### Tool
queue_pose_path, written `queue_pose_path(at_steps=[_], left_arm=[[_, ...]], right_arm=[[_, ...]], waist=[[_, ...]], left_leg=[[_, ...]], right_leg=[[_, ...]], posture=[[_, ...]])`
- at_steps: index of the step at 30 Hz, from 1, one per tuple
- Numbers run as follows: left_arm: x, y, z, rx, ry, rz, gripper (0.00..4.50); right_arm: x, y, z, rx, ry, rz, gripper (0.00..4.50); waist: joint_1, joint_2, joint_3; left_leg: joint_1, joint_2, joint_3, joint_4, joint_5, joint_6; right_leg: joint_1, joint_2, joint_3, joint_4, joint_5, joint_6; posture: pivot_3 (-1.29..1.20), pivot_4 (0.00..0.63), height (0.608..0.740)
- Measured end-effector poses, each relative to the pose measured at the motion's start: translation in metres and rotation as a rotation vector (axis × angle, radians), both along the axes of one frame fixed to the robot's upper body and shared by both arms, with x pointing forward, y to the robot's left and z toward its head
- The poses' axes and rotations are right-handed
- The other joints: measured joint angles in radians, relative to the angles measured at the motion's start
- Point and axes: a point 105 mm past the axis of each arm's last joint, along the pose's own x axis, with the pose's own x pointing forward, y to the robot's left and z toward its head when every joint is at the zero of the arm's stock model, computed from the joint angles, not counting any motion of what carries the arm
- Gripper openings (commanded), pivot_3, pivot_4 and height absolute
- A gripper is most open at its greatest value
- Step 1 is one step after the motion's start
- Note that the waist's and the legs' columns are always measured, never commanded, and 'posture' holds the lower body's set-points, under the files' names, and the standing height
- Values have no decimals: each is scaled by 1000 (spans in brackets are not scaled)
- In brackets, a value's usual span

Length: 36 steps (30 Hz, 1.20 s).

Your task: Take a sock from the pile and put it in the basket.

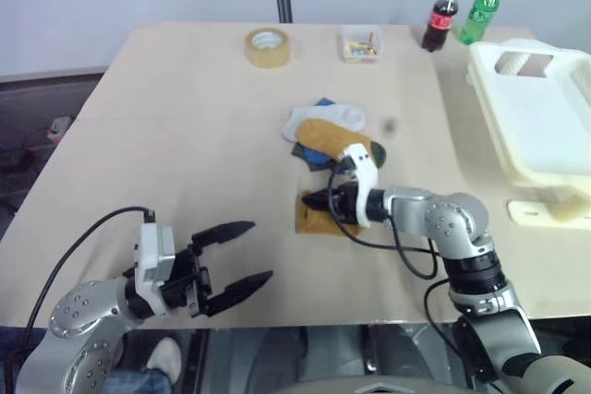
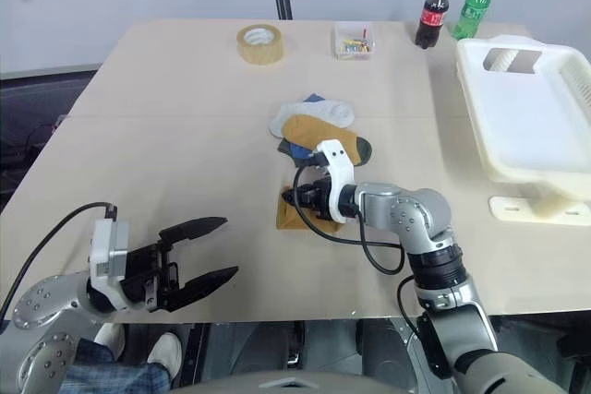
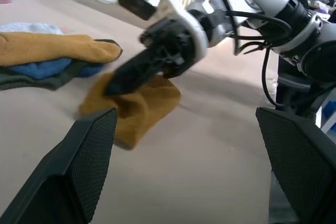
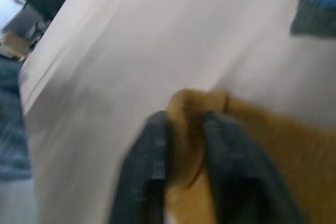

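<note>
On the pale tabletop (image 1: 185, 136), two robot arms work beside one small pile (image 2: 312, 128) of ankle socks at the centre: one white, one blue, one dark green and one mustard-yellow can be counted, overlapping. A second mustard sock (image 2: 294, 210) lies apart, just near of the pile, and the right claw (image 4: 184, 129) pinches a fold of it between its two black fingers, the cloth bunched up between them. The left claw (image 1: 238, 254) hovers over the near left edge, its two fingers spread wide and holding nothing.

One large white basket (image 1: 531, 117) sits at the right edge, well apart from the socks; no sock can be seen in it. At the far edge stand two bottles, one dark cola bottle (image 1: 441, 16) with a red cap and one green bottle (image 1: 481, 9) with a yellow cap, touching or nearly so. Left of them sits one small clear box (image 1: 360, 44) holding coloured bits, and farther left one roll of tape (image 1: 267, 47) lying flat.
</note>
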Motion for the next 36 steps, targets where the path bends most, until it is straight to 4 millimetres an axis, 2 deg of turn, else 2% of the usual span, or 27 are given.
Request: queue_pose_path(at_steps=[1,4,6,8,9,11,12,14,15,18,19,23,35,36], left_arm=[[0,0,0,0,-1,-2,4500],[0,0,-1,4,0,-3,4500],[-1,0,-1,4,2,-4,4500],[0,0,-1,-8,2,3,4500],[0,0,-1,-20,4,9,4500],[0,0,-1,-26,5,11,4500],[0,0,-1,-27,7,13,4500],[0,0,-1,-27,10,12,4500],[0,0,-1,-27,9,14,4500],[-1,0,-1,-26,11,14,4500],[0,0,-1,-26,9,13,4500],[1,-1,0,-26,3,11,4500],[2,-1,1,-26,-4,9,4500],[2,-1,1,-25,-4,9,4500]], right_arm=[[0,0,0,1,-1,3,2776],[-5,-6,5,37,-12,21,2776],[-7,-14,22,112,-41,25,2776],[-7,-26,36,152,-76,14,2776],[-5,-39,41,146,-102,0,2776],[-3,-57,45,124,-127,-27,2776],[-4,-71,42,104,-126,-42,2776],[-5,-87,34,52,-114,-67,2776],[-7,-103,21,-38,-95,-92,2776],[-13,-119,-7,-176,-50,-103,2776],[-17,-118,-16,-194,-36,-90,2776],[-18,-110,-20,-206,-70,-70,2776],[-30,-77,-22,-100,-25,10,2776],[-31,-75,-22,-100,-22,17,2539]], waist=[[0,0,0],[0,0,0],[0,0,0],[0,0,0],[2,0,0],[1,0,0],[2,0,0],[1,0,0],[1,0,0],[-3,0,0],[-6,0,0],[-19,-1,-1],[-22,-1,-1],[-21,-1,-1]], left_leg=[[-1,0,0,0,0,0],[-4,0,-1,0,0,0],[-5,0,-1,0,0,0],[-5,0,-2,0,0,0],[-5,0,-2,1,0,0],[-5,0,-2,1,0,0],[-5,0,-2,1,0,0],[-5,0,-2,1,0,0],[-5,0,-1,1,0,0],[-4,0,-1,1,0,0],[-4,0,-1,1,0,0],[-2,1,-1,1,0,0],[0,1,-1,1,0,0],[0,1,-1,1,0,0]], right_leg=[[-1,0,0,0,0,0],[-3,-1,-1,0,0,0],[-4,-1,-1,0,0,0],[-3,-1,-1,0,0,0],[-3,-1,-2,0,0,0],[-3,-1,-2,0,0,0],[-3,-1,-2,0,0,0],[-3,-1,-1,0,0,0],[-3,-1,-1,-1,0,0],[-3,0,-1,0,0,0],[-3,0,-1,0,0,0],[-1,1,-1,1,0,0],[0,1,0,1,0,0],[0,0,0,1,0,0]], posture=[[0,150,740],[0,150,740],[0,150,740],[0,150,740],[0,150,740],[0,150,740],[0,150,740],[0,150,740],[0,150,740],[0,150,740],[0,150,740],[0,150,740],[0,150,740],[0,150,740]])
